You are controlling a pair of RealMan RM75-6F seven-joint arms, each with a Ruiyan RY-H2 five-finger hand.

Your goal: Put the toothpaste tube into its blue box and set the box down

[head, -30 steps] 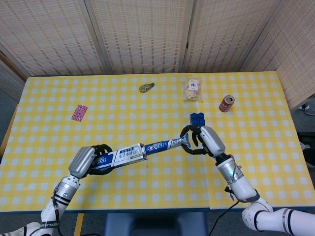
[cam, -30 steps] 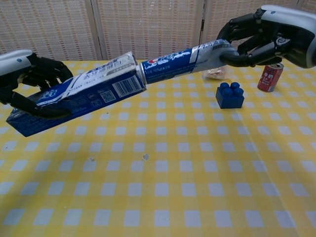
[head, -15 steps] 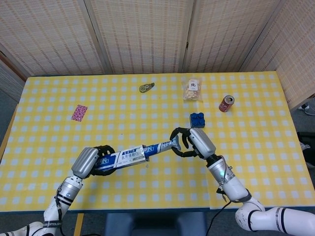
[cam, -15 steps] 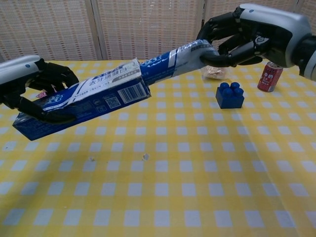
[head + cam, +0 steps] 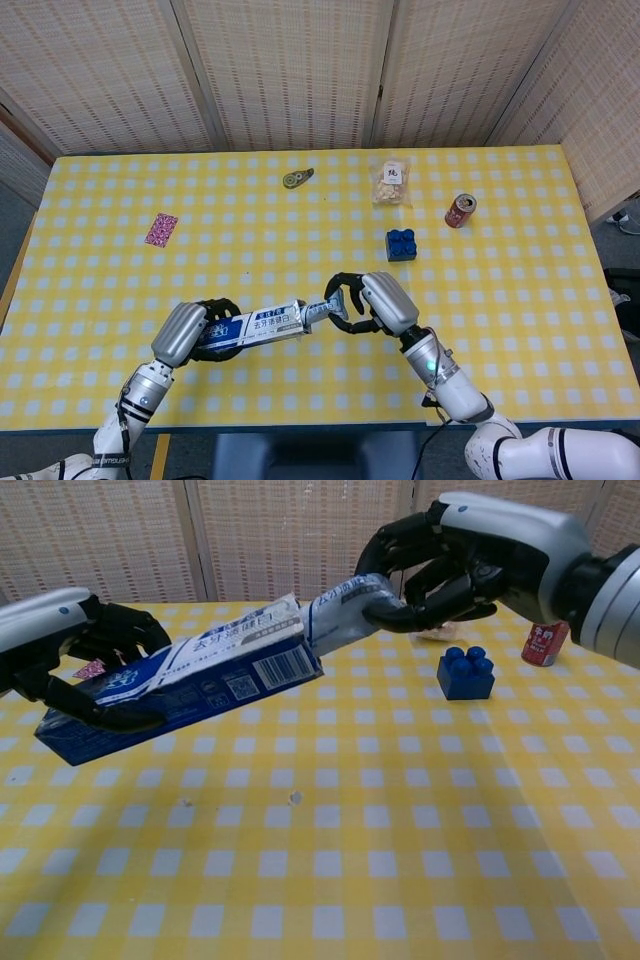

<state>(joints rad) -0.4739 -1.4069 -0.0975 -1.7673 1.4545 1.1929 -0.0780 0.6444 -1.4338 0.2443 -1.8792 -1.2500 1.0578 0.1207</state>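
Toothpaste tube (image 5: 345, 605) deeper in blue box (image 5: 180, 685), right hand (image 5: 450, 555) gripping tail

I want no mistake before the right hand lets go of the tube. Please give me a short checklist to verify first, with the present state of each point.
1. Left hand grips the blue box firmly: ok, fingers wrap around it and it is held off the table.
2. Right hand holds the toothpaste tube at its tail end: ok.
3. Tube lined up with the box opening: ok, it enters straight.
4. Tube fully inside: not ok, a short length shows outside.
5. Box flap out of the tube's way: cannot tell.
6. Blue block and red can away from the hands: ok, both stand apart.
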